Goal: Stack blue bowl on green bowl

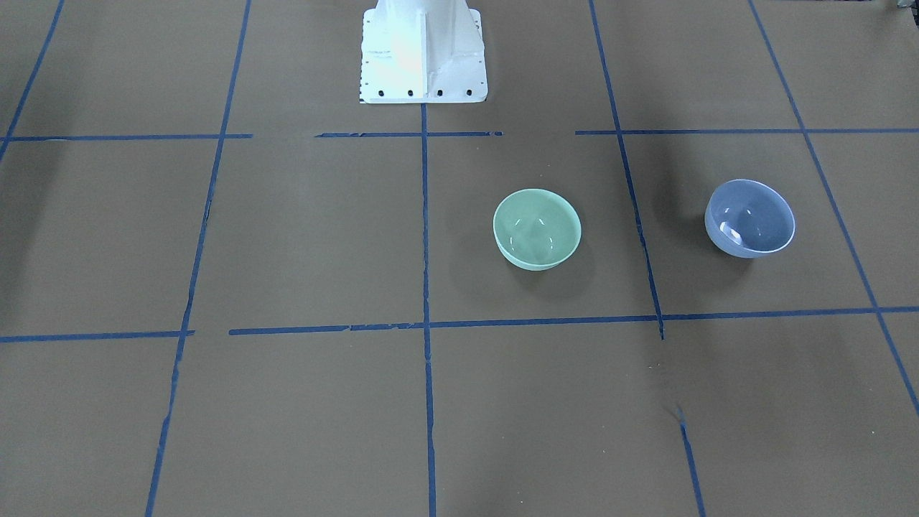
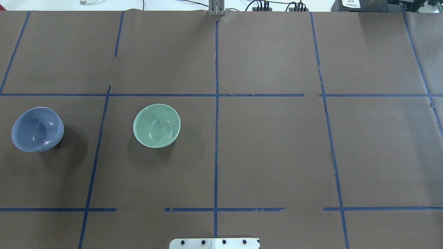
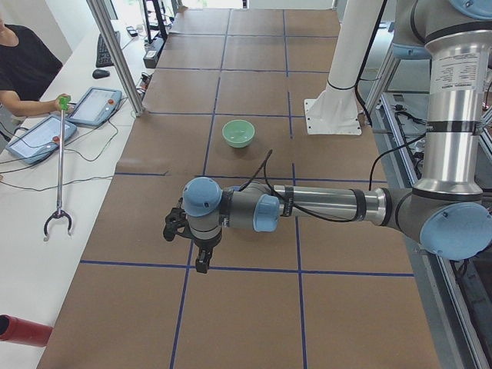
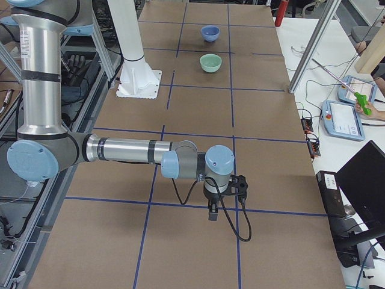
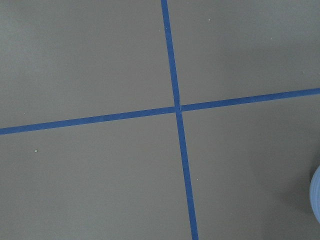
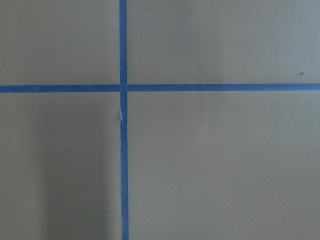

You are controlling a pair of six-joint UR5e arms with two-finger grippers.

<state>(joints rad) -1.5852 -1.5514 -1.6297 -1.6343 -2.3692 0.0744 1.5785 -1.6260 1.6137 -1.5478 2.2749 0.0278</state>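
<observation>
The left fingers [image 3: 201, 262] point down above the table [image 2: 277, 155], holding nothing that can be seen. They show only in the side view, and they are spread wide open. The left wrist camera looks down on a crossing of blue tape lines [image 5: 177, 108], with a sliver of the blue bowl [image 5: 316, 196] at the right edge of its view. The left arm [image 3: 323, 206] reaches out level over the table.

The right fingers [image 4: 212, 211] also point down over bare table. They too appear only from the side, and they are spread wide open. The right wrist camera sees only another tape crossing.

The blue bowl [image 2: 37, 129] stands upright and empty on the robot's left part of the table, out toward that end. The green bowl [image 2: 156, 125] stands upright and empty in the next taped square, closer to the centre line. The two bowls are well apart, with one tape line running between them. Neither set of fingers touches a bowl. The white robot base [image 1: 423, 50] stands at the table's edge, just beyond the centre line.
</observation>
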